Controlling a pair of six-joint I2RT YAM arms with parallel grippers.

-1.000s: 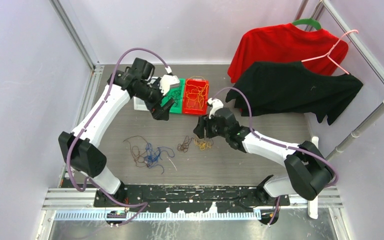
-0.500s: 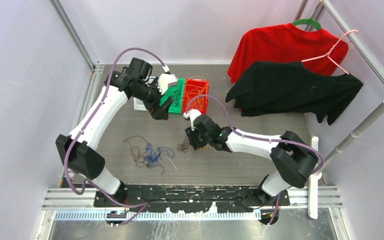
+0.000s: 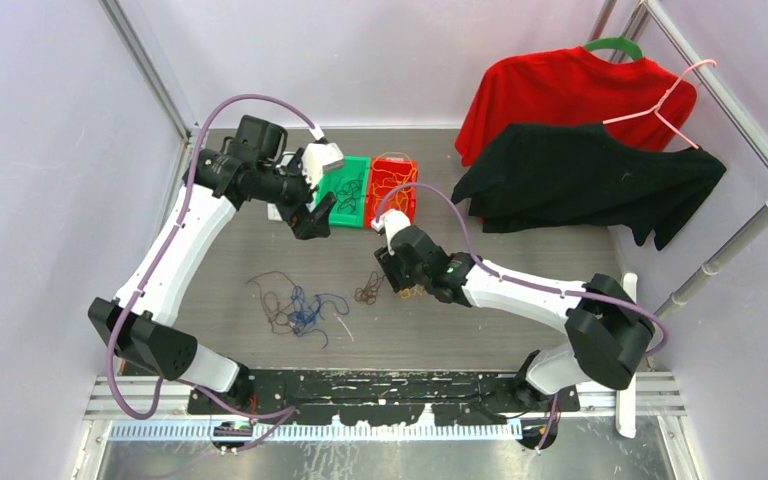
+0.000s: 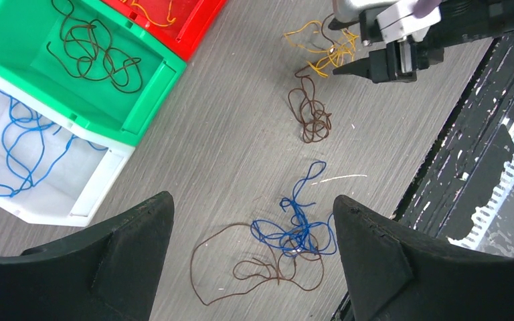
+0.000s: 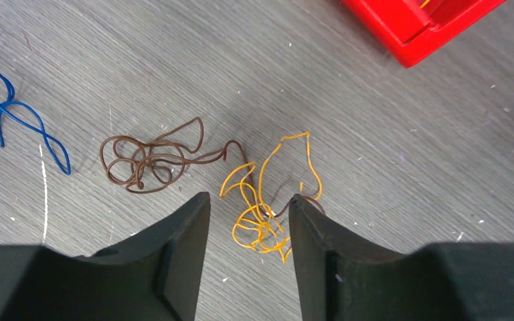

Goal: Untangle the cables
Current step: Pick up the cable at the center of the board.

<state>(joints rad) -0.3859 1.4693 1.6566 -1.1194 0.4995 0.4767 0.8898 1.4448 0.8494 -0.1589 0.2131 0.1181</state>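
The cables lie on the grey table in two groups. A blue and brown tangle [image 3: 300, 310] [image 4: 294, 237] sits left of centre. A small brown clump [image 3: 367, 293] [image 5: 144, 160] is joined by one strand to an orange clump [image 3: 412, 292] [image 5: 261, 217]. My right gripper [image 3: 392, 276] [image 5: 249, 198] is low over the orange clump, open, its jaws either side of it without pinching it. The brown strand touches the right-hand fingertip [image 5: 301, 204]. My left gripper [image 3: 315, 215] [image 4: 253, 199] hangs wide open and empty, high above the blue tangle.
At the back stand a white bin [image 4: 100, 194] with blue cables, a green bin [image 3: 364, 166] [image 4: 150, 93] with dark cables and a red bin [image 3: 393, 160] [image 5: 428, 40] with orange ones. A red shirt [image 3: 570, 90] and black shirt [image 3: 590, 180] hang back right.
My right gripper has turned, still over the orange clump, and its jaws have narrowed. The left arm has drawn back a little to the left, still open.
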